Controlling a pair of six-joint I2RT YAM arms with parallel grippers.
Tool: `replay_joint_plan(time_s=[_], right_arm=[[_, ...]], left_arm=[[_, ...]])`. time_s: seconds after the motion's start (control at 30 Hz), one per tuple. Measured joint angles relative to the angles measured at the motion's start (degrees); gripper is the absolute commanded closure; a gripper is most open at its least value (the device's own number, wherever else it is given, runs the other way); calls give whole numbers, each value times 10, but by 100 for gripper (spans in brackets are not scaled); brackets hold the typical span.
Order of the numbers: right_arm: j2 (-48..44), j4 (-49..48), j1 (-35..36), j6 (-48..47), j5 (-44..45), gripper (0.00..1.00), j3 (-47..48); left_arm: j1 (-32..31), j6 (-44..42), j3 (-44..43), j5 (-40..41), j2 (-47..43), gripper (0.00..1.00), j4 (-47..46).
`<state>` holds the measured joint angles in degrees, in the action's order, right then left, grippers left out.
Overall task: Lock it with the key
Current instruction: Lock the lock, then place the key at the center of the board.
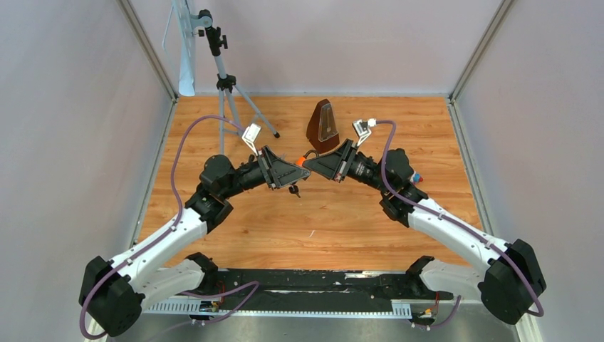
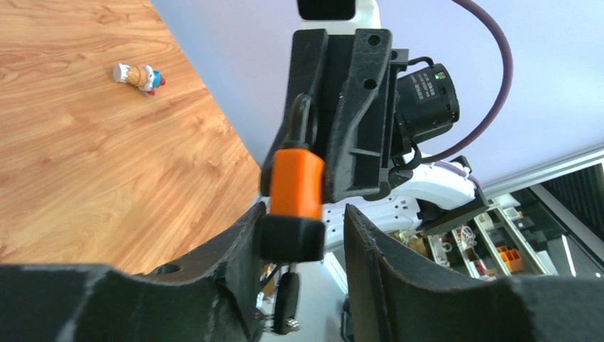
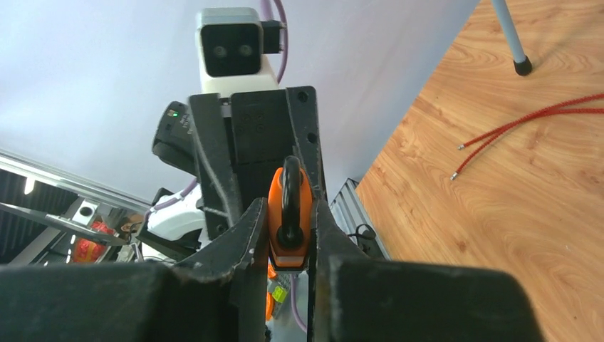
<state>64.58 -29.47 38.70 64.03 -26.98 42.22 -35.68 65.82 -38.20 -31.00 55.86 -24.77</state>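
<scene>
- Orange padlock (image 2: 295, 182), one, with a black hoop and a black bottom end, is held in the air between the two grippers, above the middle of the wooden table (image 1: 320, 228).
- One dark key (image 2: 287, 299) hangs just under the padlock's bottom end.
- Right gripper (image 3: 288, 206): its fingers press against both sides of the orange body, pinching it.
- Left gripper (image 2: 303, 217): its fingers are partly spread around the black bottom end. That end touches one finger, and a gap shows at the other.
- One brown, pyramid-shaped metronome (image 1: 323, 127) stands upright on the table beyond the grippers.
- One tripod (image 1: 226, 85) stands at the far left.
- One small toy figure (image 2: 139, 75) lies on the table near the right arm.
- Two red wires (image 3: 527, 122) lie side by side on the wood.
- One label on the right wrist's motor (image 2: 426, 89) carries print too small to read.
</scene>
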Motion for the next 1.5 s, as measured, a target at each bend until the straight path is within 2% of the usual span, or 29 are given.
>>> replay_joint_plan(time_s=[0.07,0.13,0.27,0.4,0.47,0.57,0.6,0.63,0.67,1.1,1.5], right_arm=[[0,10,1,-3,4,100,0],[-3,29,1,-5,10,100,0],[-22,55,0,-12,17,100,0],[-46,69,-6,-21,26,100,0],[-53,69,-7,-25,28,100,0],[-57,69,-9,-29,28,100,0],[-57,69,-9,-29,26,100,0],[-57,68,-9,-29,25,100,0],[-57,67,-9,-31,24,100,-1],[-94,65,-35,-27,13,100,-32],[-137,62,-74,-33,45,100,-39]], left_arm=[[-1,-6,0,0,-1,31,0],[-2,-13,0,-1,-8,31,9],[-3,-44,0,-7,-33,36,43],[-1,-73,0,-34,-48,44,62],[-1,-84,0,-50,-48,54,68],[-1,-95,0,-64,-47,79,73],[-1,-97,0,-69,-46,84,74],[0,-96,0,-73,-43,96,74],[2,-97,0,-76,-40,99,73],[2,-101,1,-90,-25,100,66],[2,-115,29,-106,-28,100,108]])
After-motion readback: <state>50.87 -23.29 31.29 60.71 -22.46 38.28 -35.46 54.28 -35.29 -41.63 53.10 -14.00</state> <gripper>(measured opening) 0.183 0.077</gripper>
